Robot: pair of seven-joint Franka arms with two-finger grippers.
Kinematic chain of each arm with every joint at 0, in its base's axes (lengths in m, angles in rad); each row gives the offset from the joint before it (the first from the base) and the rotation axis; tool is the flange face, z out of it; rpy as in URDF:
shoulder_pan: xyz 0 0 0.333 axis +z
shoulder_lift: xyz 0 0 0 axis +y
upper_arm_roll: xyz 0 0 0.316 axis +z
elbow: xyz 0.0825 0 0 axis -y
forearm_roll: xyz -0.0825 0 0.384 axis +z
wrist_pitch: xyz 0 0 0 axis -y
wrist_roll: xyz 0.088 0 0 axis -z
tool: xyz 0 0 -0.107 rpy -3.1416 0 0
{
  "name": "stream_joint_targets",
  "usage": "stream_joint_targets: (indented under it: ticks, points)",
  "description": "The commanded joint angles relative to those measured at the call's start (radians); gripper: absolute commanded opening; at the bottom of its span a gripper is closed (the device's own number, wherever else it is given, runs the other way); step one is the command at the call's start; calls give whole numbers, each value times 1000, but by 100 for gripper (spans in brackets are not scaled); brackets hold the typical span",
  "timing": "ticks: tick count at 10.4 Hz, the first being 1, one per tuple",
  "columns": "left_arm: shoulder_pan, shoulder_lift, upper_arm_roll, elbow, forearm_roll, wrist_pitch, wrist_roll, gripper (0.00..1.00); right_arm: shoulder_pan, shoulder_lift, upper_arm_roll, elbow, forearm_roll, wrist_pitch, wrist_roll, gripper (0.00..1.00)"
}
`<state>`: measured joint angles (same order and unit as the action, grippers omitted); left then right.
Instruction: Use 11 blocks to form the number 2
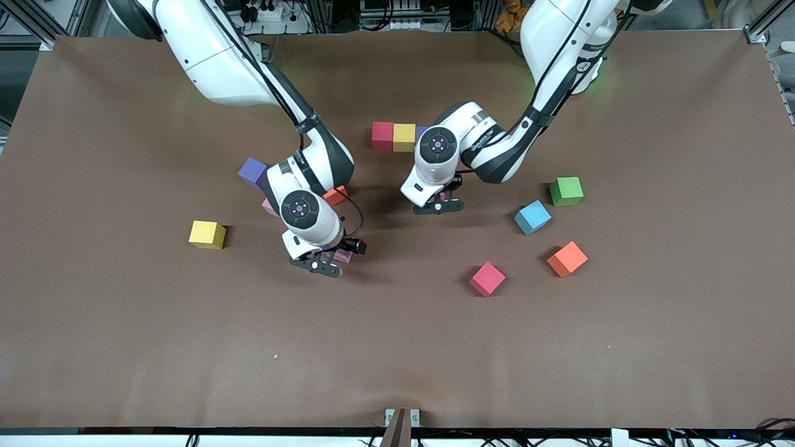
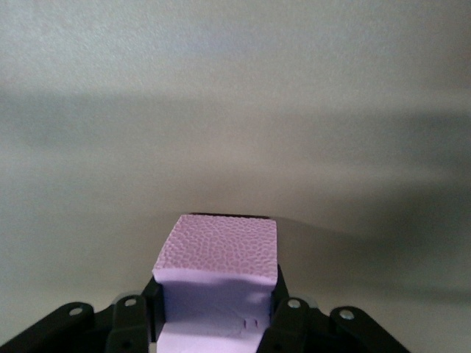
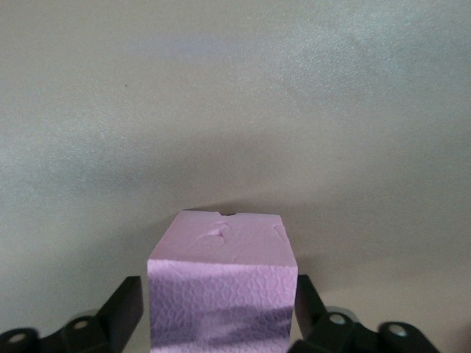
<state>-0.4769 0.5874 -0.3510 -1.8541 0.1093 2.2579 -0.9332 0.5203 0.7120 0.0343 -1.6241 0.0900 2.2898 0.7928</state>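
magenta cube [image 1: 487,279]: sitting nearest the camera, loose, waiting its turn with the orange cube [image 1: 567,259], blue cube [image 1: 533,217] and green cube [image 1: 566,190] toward the left arm's end.
right gripper [image 1: 324,261]: we're seeing a pink cube [image 3: 222,290] between its fingers; whether they're clamped or just straddling it, we can't tell.
left gripper [image 1: 438,205]: we're squeezing another pink cube [image 2: 217,283] tight, jaws pressed into the foam.
the 2 so far: looking like barely a start, a red cube [image 1: 382,136] touching a yellow cube [image 1: 404,137], with a purple edge peeking out beside that.
step: we're guessing it's fetching pink cubes for the row.
next move: probably calling for a careful set-down flush against the row, without nudging it.
strays: a yellow cube [image 1: 207,234] and a purple cube [image 1: 253,172] are sitting toward the right arm's end.
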Motion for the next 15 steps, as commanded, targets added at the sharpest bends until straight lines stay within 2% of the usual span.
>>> stream_joint_targets:
  ticks: [1, 2, 3, 7, 12, 13, 14, 15]
  points:
    - [-15, 17, 1, 13, 20, -15, -36, 25, -5, -3, 6, 0, 2, 5, -9, 55]
    - [-31, 17, 1, 13, 21, -15, -38, 25, -5, -5, 6, -2, 0, 5, -17, 42]
    - [-37, 19, 3, 13, 20, -15, -41, 24, -5, -5, 6, 0, 0, 4, -20, 39]
    - [-46, 19, 3, 6, 27, -15, -50, 24, -16, -25, 7, 3, 2, -12, -105, 40]
    - [-58, 19, 4, -2, 29, -15, -49, 27, -16, -86, 6, 3, 2, -119, -326, 42]
    - [-58, 19, 4, -2, 29, -15, -46, 39, -17, -98, 6, 1, 2, -137, -381, 42]
    - [-54, 17, 4, -2, 29, -15, -49, 99, -17, -109, 6, -3, 2, -142, -426, 42]
    - [-48, 15, 4, -2, 29, -20, -49, 100, -16, -117, 6, -3, 2, -157, -467, 42]
